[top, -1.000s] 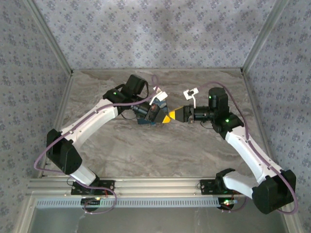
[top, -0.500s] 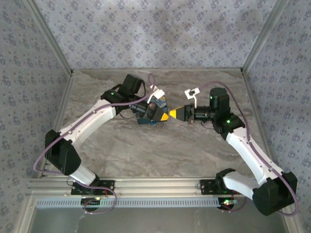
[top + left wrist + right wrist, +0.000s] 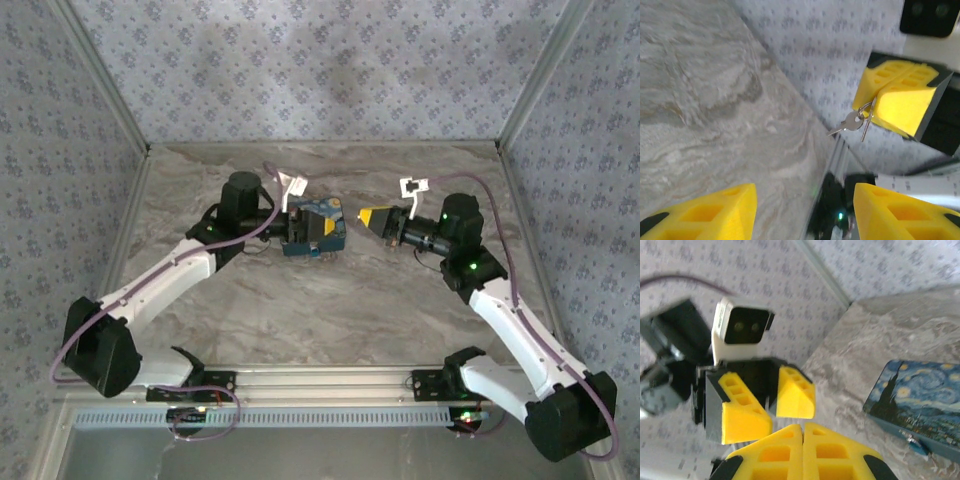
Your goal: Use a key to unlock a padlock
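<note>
My right gripper [image 3: 368,216] hovers above the marble table, its yellow fingers pressed shut. In the left wrist view a metal ring sticks out between the right gripper's fingers [image 3: 900,102], and a small silver key [image 3: 847,123] dangles from it. My left gripper [image 3: 303,228] is open over the blue starry-night box [image 3: 328,236], a short gap left of the right gripper. Its yellow fingers [image 3: 710,212] stand wide apart with nothing between them; the right wrist view shows them spread too [image 3: 795,392]. The box [image 3: 920,400] lies flat on the table. The padlock hangs on the box's near side.
Patterned walls and metal corner posts [image 3: 105,90] close in the table on three sides. An aluminium rail [image 3: 320,385] runs along the near edge by the arm bases. Bare marble [image 3: 330,310] lies between the box and the rail.
The two grippers were touching over the box's right end. The left gripper has opened and pulled back left; the right gripper has drawn back to the right, shut, with the key.
</note>
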You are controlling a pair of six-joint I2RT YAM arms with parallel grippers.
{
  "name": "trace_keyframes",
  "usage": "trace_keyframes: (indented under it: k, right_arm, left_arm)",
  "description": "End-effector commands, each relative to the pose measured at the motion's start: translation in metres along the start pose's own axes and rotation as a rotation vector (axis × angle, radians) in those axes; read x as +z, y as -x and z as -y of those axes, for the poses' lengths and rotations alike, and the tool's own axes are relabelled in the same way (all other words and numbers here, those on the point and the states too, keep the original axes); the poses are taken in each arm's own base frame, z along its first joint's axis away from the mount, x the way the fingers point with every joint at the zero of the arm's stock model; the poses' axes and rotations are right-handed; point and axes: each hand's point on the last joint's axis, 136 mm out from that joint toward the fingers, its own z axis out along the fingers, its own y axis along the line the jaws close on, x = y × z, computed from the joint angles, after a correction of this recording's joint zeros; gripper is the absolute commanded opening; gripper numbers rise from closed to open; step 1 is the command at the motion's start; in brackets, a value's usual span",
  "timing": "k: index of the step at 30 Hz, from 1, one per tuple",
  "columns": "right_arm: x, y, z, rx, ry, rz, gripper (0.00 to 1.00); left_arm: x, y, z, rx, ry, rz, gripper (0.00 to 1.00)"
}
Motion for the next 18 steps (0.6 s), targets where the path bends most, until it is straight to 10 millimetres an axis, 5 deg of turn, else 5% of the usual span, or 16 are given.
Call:
trace_keyframes:
  k: [1,7,18]
  right_arm:
    - [-0.004,0.035,-0.005,0.015,-0.020,0.192,0.00]
    - [0.001,0.042,-0.016,0.031,-0.005,0.259,0.00]
    - [0.003,0.041,-0.021,0.071,0.023,0.288,0.00]
  left_arm:
    - [-0.007,0.049,0.028,0.022,-0.082,0.255,0.51]
    - [0.011,0.056,0.056,0.020,-0.182,0.307,0.49]
    - [0.024,0.062,0.072,0.005,-0.269,0.316,0.39]
